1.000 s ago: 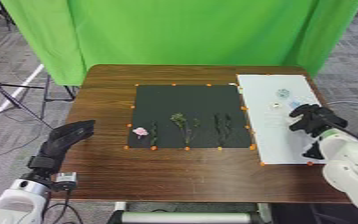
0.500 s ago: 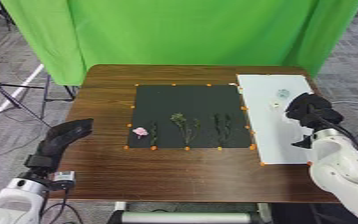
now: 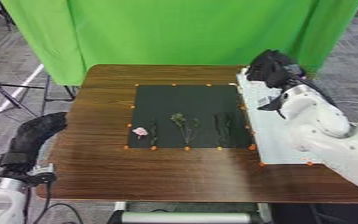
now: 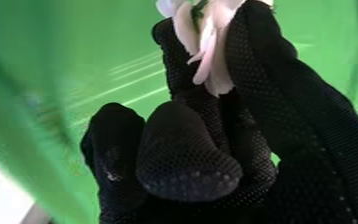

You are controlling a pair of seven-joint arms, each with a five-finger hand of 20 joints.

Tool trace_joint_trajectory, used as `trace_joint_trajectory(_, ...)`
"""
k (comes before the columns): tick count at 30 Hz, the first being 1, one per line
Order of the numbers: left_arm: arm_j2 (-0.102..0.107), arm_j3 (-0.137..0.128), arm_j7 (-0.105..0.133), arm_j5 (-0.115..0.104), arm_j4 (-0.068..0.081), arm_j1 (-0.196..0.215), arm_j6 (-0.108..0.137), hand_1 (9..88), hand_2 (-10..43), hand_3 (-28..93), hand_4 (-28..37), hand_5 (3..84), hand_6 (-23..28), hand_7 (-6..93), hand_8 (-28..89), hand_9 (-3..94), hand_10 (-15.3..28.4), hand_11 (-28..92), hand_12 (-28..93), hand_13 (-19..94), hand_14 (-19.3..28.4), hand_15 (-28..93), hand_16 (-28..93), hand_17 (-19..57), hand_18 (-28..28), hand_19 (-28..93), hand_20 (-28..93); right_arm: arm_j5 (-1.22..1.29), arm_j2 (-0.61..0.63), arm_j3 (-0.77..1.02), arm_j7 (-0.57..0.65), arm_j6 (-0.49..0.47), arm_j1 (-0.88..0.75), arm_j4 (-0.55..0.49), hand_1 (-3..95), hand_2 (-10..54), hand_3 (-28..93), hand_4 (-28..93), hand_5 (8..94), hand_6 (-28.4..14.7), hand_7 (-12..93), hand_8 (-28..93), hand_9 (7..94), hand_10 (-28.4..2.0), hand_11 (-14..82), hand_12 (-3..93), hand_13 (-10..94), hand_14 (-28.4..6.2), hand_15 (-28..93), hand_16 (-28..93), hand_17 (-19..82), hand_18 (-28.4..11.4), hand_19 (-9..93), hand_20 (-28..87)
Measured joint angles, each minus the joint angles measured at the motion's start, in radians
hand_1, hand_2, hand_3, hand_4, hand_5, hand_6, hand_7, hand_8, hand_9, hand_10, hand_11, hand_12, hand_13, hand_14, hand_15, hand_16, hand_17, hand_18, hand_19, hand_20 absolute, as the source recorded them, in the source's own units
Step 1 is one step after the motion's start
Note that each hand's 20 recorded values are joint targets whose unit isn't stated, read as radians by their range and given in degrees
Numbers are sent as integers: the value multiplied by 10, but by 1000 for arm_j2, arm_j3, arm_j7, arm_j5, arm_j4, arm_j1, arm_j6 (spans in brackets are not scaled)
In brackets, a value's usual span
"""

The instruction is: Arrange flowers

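In the head view my right hand [image 3: 273, 67] is raised over the far end of the white board [image 3: 262, 122]. The right wrist view has my right hand [image 4: 269, 85] pinching a pale pink-white flower [image 4: 213, 47] between its fingertips. My left hand [image 3: 40, 131] hangs at the table's left edge, fingers partly curled and holding nothing. On the black mat [image 3: 186, 95] a pink flower [image 3: 140, 131] lies at the near left, beside a dark green stem [image 3: 154, 132]. Thin green sprigs [image 3: 186, 126] lie mid-mat, with dark leafy stems [image 3: 222, 127] to their right.
Small orange markers line the edges of the black mat and white board. Brown tabletop [image 3: 158, 175] lies between me and the mat. A green curtain [image 3: 193, 35] hangs behind the table, and a tripod stands on the floor at the left.
My right hand has moved forward and slightly left, from the middle of the white board to its far end. My left hand has drawn back and to the left.
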Motion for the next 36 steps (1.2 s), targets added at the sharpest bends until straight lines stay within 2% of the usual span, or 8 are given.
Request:
trace_joint_trajectory(1,2,2,7,-13,1,1,27,227,146,621,-277,473,38,147,-77,450,148,186,91,339,187,183,-16,62,131,114,148,0,-37,-33,-11,-19,39,25,620,-95,574,-167,796,29,187,32,844,-95,24,313,914,6,667,307,622,-139,932,675)
trace_joint_trajectory(3,6,11,25,-18,6,-1,64,228,181,605,-281,477,39,146,-77,454,150,188,89,340,186,188,-21,63,128,115,147,0,-118,-91,-22,-63,111,79,620,-95,573,-168,797,29,186,32,844,-95,23,311,914,5,667,308,622,-139,932,676)
trace_joint_trajectory(5,12,29,42,-17,13,-9,72,230,195,601,-282,479,39,146,-78,456,151,188,87,342,186,192,-22,63,126,115,147,9,-200,-127,-25,-109,165,126,621,-95,572,-169,796,29,186,31,843,-94,23,311,913,5,668,309,622,-139,932,676)
trace_joint_trajectory(10,28,91,59,-15,26,-54,72,226,201,605,-282,479,41,146,-78,456,153,191,87,345,187,202,-25,62,127,119,148,95,-392,-117,-28,-211,224,190,622,-95,572,-166,794,27,185,32,840,-94,23,309,911,3,669,309,622,-139,932,677)
trace_joint_trajectory(12,30,105,59,-14,26,-73,70,227,197,603,-283,477,42,142,-77,456,154,191,86,344,189,207,-25,61,128,120,148,122,-454,-116,-29,-231,232,199,623,-95,570,-165,794,27,185,33,839,-94,23,309,911,2,670,310,621,-139,932,678)
trace_joint_trajectory(22,31,108,60,-3,13,-88,65,228,192,587,-283,473,50,110,-65,452,164,185,88,340,194,218,-29,58,130,126,146,160,-678,-132,-19,-318,212,308,627,-95,563,-164,790,26,185,35,836,-95,23,307,906,-1,675,310,620,-142,932,684)
trace_joint_trajectory(27,31,118,65,10,13,-91,57,227,191,586,-283,471,52,100,-59,451,166,181,91,338,196,220,-29,55,132,131,146,130,-703,-168,-17,-323,198,313,629,-95,560,-163,787,27,186,34,835,-95,23,305,905,-2,677,309,620,-142,932,685)
trace_joint_trajectory(36,26,128,69,10,13,-92,47,227,184,589,-283,469,50,96,-52,445,164,171,95,337,197,220,-28,52,133,131,143,86,-730,-175,-12,-331,164,370,626,-95,557,-156,781,31,193,34,834,-91,24,307,905,-1,678,307,619,-140,932,684)
